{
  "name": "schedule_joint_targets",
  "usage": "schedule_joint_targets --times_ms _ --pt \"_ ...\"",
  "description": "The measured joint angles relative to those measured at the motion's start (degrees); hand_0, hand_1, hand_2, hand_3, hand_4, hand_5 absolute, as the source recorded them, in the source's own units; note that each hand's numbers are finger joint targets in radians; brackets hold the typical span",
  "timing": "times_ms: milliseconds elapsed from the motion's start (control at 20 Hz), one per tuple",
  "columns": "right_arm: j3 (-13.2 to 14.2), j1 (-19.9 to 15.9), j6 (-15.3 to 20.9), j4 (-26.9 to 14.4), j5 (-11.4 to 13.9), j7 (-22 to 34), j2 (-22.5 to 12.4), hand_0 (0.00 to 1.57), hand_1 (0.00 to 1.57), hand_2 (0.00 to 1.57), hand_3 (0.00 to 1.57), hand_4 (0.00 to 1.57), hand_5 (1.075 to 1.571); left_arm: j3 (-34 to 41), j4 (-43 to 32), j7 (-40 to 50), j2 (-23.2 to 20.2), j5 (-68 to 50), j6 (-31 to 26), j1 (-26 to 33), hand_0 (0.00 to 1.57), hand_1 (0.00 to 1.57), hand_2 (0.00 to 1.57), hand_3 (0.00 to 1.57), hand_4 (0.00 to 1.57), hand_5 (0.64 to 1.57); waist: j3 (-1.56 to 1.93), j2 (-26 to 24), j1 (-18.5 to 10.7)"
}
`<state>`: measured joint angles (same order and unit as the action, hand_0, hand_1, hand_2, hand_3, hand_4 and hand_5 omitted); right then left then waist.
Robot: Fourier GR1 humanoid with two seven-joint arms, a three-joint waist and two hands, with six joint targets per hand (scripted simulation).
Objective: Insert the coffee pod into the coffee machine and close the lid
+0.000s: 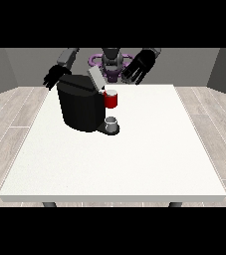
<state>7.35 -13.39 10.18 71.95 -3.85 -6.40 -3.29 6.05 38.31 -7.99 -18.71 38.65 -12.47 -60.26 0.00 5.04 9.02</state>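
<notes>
Hand (138,67) at view's right: spread (empty).

Coffee machine (80,105) hides part of hand at view's left (55,77).

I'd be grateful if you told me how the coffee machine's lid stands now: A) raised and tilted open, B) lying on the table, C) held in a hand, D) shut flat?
A: the grey lid sticks up at a slant above the black coffee machine, with neither hand touching it.
</notes>
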Motion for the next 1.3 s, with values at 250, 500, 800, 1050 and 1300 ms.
schedule_joint_targets --times_ms 250,500,800,1050,1300 --pt "1.54 3.48 -0.27 -0.96 -0.84 -0.55 -0.71 0.00 0.00 0.00 0.00 0.42 1.571 7.22 0.93 -1.89 4.94 -9.22 0.39 4.78 0.00 0.00 0.00 0.00 0.00 1.571 -0.04 -4.92 -3.61" --pt "1.78 7.57 -0.28 0.17 -1.12 0.65 -0.91 0.00 0.00 0.00 0.00 0.49 1.571 10.90 1.53 -4.12 9.12 -15.22 -0.27 13.22 0.00 0.00 0.00 0.00 0.00 1.571 -0.04 -11.73 -6.42" --pt "-0.01 10.29 -3.12 3.03 -0.17 1.10 -3.00 0.00 0.00 0.00 0.00 0.35 1.571 13.52 3.10 -4.56 12.24 -20.38 -1.07 20.84 0.00 0.00 0.00 0.00 0.00 1.571 -0.02 -16.73 -8.49" --pt "-1.59 8.83 -6.36 7.58 -0.76 4.22 -4.95 0.00 0.00 0.00 0.00 0.00 1.571 14.71 4.56 -4.03 13.18 -23.53 -2.32 25.49 0.00 0.00 0.00 0.00 0.00 1.571 -0.02 -19.00 -9.59" --pt "-1.89 5.90 -8.34 10.49 -1.44 7.47 -6.83 0.00 0.00 0.00 0.00 0.00 1.571 14.44 7.26 -3.82 15.31 -26.37 -3.98 30.07 0.00 0.00 0.00 0.00 0.03 1.571 -0.01 -20.49 -12.42"
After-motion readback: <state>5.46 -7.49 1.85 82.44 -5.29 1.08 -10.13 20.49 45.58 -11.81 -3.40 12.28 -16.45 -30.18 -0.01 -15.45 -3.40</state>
